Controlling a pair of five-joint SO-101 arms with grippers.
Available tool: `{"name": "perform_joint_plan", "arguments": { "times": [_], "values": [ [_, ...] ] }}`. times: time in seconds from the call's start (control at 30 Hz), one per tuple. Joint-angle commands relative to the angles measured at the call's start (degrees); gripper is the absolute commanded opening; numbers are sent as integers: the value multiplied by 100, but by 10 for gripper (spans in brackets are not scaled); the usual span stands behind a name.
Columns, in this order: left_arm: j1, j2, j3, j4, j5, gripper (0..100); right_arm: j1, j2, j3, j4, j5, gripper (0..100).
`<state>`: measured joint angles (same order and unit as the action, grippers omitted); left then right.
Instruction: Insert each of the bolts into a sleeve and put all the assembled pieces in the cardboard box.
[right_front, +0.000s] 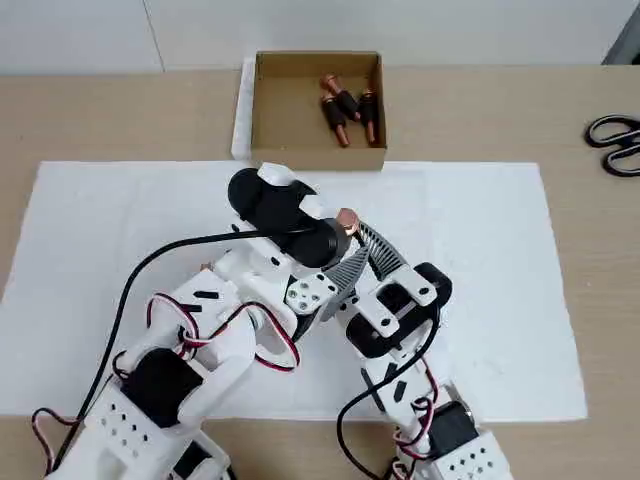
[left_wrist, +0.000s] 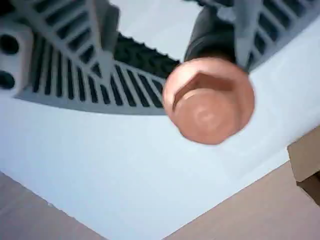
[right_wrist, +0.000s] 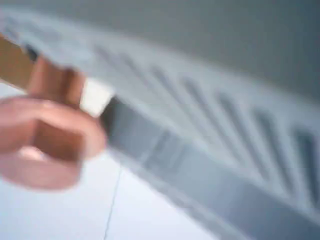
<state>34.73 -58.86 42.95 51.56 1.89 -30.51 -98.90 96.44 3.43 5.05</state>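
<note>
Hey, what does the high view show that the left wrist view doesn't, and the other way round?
Only the high view shows the scissors at the table's edge and the assembled pieces lying in the cardboard box. Only the left wrist view shows the hexagon on the head of the bolt and a dark sleeve right behind it. Both show that bolt, the white sheet, part of the box and the table.

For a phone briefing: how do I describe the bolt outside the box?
Find the cardboard box. On the white sheet before it, two arms meet at one bolt. Its copper head is held up, unlike the pieces lying in the box.
</note>
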Motion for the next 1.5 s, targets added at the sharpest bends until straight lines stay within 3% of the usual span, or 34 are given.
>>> {"name": "perform_joint_plan", "arguments": {
  "times": [0.0,0.27,0.4,0.5,0.57,0.73,1.0,1.2,1.47],
  "values": [
    [-237,-26,-75,-176,-44,164,-13,-119,18,-127,35,5],
    [-1873,-44,-330,-695,-624,164,-4,-119,0,-127,18,5],
    [-2075,-448,-1138,-677,-149,160,347,-57,-237,-119,9,5],
    [-2101,-809,-1147,-334,-97,86,769,-57,-448,224,35,4],
    [-2233,-1029,-963,-70,-114,7,989,-13,-686,734,44,4],
    [-2734,-1697,-48,-237,-97,6,1613,558,-1459,1596,387,4],
    [-3297,-3182,2396,-2066,-114,6,2220,3037,-3314,1877,615,4],
    [-3314,-4149,3327,-2180,-97,6,2193,5789,-4976,1534,571,4],
    [-3323,-4510,3591,-2180,-97,6,2044,8549,-7051,435,-484,4]
  ]
}}
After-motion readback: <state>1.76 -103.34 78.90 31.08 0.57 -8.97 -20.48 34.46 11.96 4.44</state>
